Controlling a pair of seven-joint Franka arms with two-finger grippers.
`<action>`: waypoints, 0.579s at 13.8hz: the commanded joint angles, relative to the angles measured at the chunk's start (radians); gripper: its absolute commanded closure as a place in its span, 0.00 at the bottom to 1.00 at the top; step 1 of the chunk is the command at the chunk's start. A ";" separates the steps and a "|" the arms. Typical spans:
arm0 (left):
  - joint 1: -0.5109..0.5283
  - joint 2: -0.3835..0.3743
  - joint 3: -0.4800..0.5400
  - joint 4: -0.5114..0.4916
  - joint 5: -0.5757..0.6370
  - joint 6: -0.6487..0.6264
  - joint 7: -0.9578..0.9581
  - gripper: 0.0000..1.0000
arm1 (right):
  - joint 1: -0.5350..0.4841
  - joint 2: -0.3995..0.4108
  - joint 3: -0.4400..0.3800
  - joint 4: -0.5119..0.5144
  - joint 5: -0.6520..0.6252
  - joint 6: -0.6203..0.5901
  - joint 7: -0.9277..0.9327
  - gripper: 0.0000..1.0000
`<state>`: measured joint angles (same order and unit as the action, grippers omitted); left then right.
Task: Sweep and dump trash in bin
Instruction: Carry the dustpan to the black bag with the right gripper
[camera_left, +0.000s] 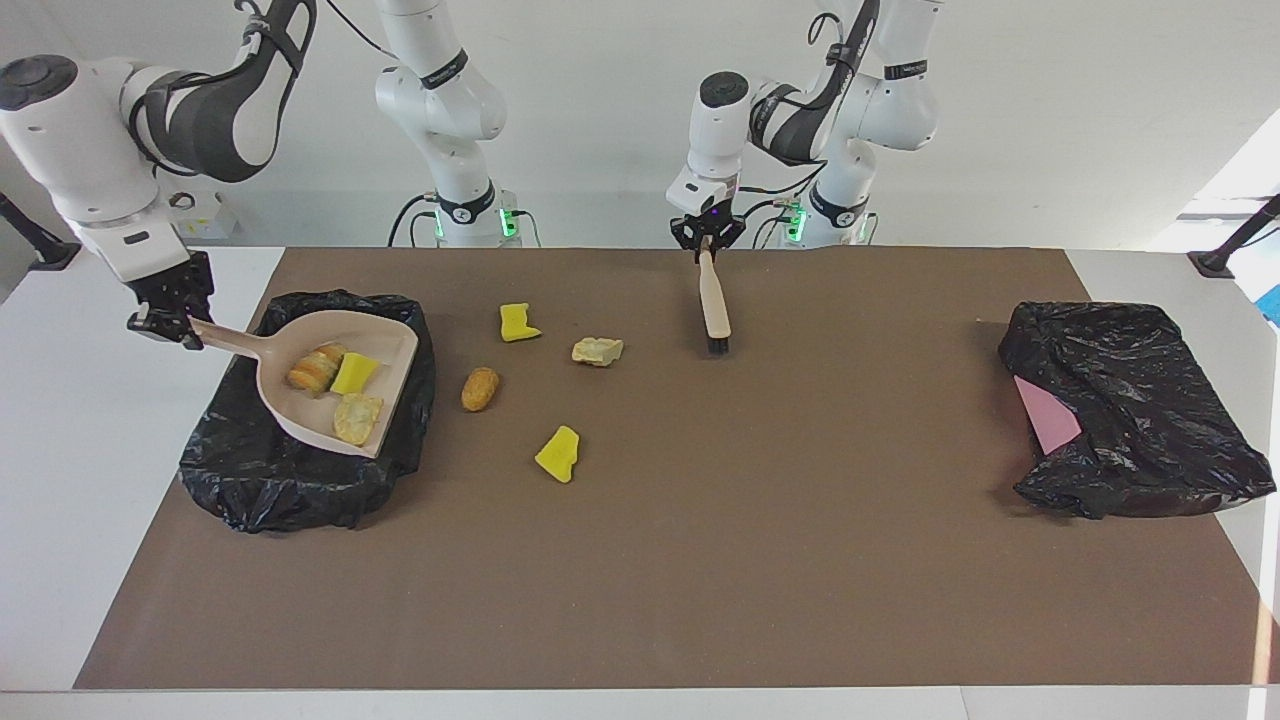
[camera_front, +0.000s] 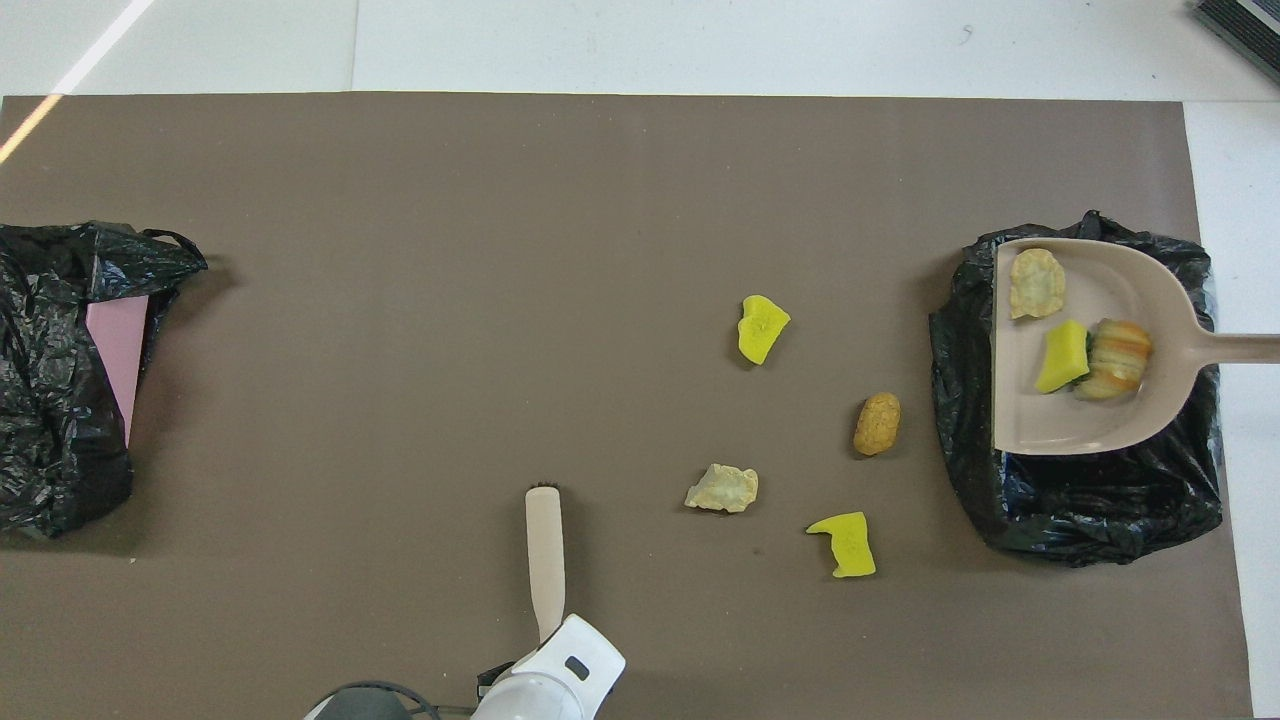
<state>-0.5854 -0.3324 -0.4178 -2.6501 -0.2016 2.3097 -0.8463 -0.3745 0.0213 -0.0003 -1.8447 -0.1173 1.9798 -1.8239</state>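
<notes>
The right gripper (camera_left: 168, 318) is closed on the handle of the dustpan (camera_left: 385, 345) and holds it over the black-lined bin (camera_left: 300, 490) at the right arm's end of the table. Three scraps (camera_left: 332, 375) lie in the pan, not yet dumped. Four more (camera_left: 480, 389) remain on the mat beside the bin. The left gripper (camera_left: 706, 240) is closed on the brush (camera_left: 714, 310), which hangs over the mat. I judge the task is roughly half done

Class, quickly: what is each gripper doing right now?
Left gripper: shut on the brush handle.
Right gripper: shut on the dustpan handle, over the bin.
</notes>
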 joint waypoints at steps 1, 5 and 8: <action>-0.004 0.018 0.008 -0.011 -0.024 0.022 -0.010 0.94 | -0.027 -0.044 0.013 -0.064 -0.079 0.048 -0.020 1.00; 0.024 0.044 0.013 0.008 -0.024 0.016 -0.007 0.00 | -0.030 -0.098 0.013 -0.145 -0.137 0.048 -0.020 1.00; 0.143 0.088 0.011 0.062 -0.024 0.002 0.012 0.00 | -0.056 -0.118 0.013 -0.169 -0.143 0.039 -0.078 1.00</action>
<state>-0.5103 -0.2894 -0.4055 -2.6370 -0.2170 2.3179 -0.8503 -0.4000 -0.0484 0.0023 -1.9644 -0.2405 2.0029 -1.8377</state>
